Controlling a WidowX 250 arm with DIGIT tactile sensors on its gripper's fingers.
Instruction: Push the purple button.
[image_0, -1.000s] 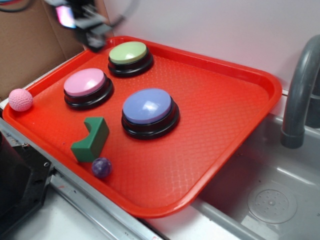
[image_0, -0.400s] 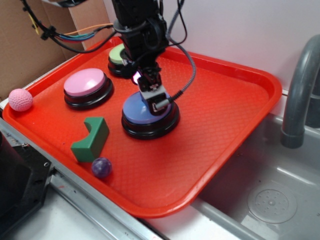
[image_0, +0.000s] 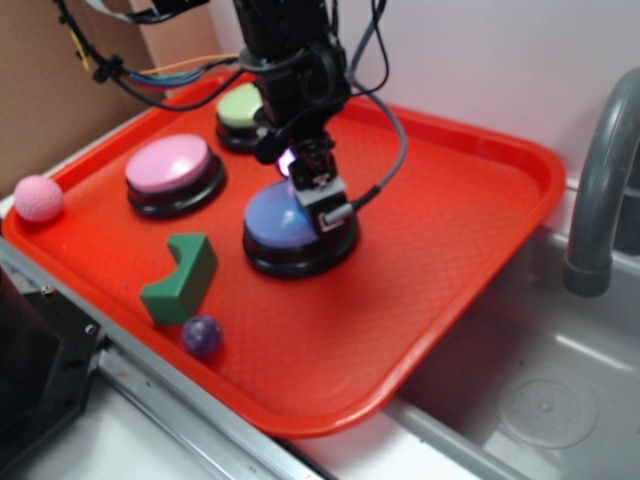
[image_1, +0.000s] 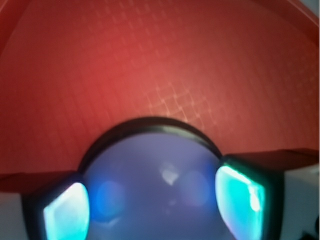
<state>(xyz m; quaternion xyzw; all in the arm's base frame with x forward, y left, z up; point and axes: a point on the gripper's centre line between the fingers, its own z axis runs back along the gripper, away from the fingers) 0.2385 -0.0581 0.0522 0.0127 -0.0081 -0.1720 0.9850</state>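
Observation:
The purple button (image_0: 270, 224), a large periwinkle dome on a black base, stands mid-tray in the exterior view. My gripper (image_0: 318, 198) is down on the dome's right half, and a violet glow shows just above its tip. In the wrist view the dome (image_1: 155, 165) fills the lower middle, very close and blurred. The gripper (image_1: 152, 202) is open, its two fingers lit cyan, one (image_1: 65, 212) at the dome's left flank and one (image_1: 240, 192) at its right. Nothing is held.
On the red tray (image_0: 460, 200) also stand a pink button (image_0: 168, 165) and a green button (image_0: 238, 105) partly behind the arm, plus a green block (image_0: 182, 278) and a small dark purple ball (image_0: 201, 336). A pink ball (image_0: 38, 197) lies in the tray's left corner. A sink (image_0: 545, 400) and faucet (image_0: 600, 190) are at the right.
One second ago the arm was a blur above the tray's far left corner. It has come down onto the purple button and has shifted only slightly in the last stretch.

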